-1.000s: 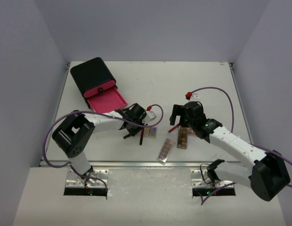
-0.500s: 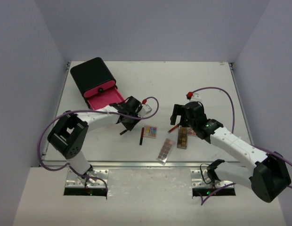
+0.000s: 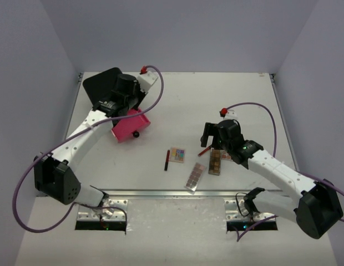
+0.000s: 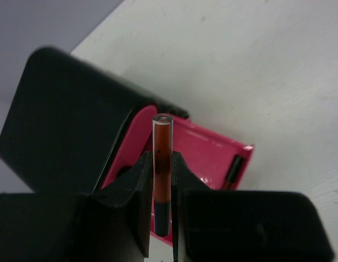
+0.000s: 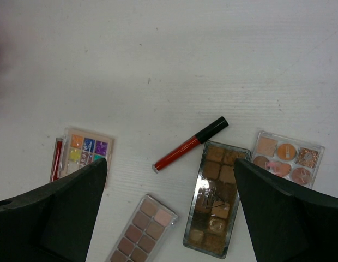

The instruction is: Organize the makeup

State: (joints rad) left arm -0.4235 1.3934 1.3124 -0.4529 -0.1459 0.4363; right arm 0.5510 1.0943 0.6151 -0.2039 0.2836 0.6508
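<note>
White surface (image 3: 244,94), pale grey walls. Left gripper (image 4: 162,161) clamped on a slim dark-red stick (image 4: 162,136), poised over the black box's (image 4: 65,120) open pink drawer (image 4: 204,153), probably to drop it in. Right gripper (image 5: 170,180) spread wide, empty, above the red lip-gloss tube (image 5: 189,143).

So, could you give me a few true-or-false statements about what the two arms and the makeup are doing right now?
1. The left gripper is shut on a slim reddish stick. True.
2. The pink drawer of the black box is closed. False: it stands pulled open.
3. Inside the drawer lies a second stick. True.
4. The right gripper grips the red stick. False: it is open above the table, where that stick lies.
5. The multicolour palette is in the drawer. False: it lies on the table.
</note>
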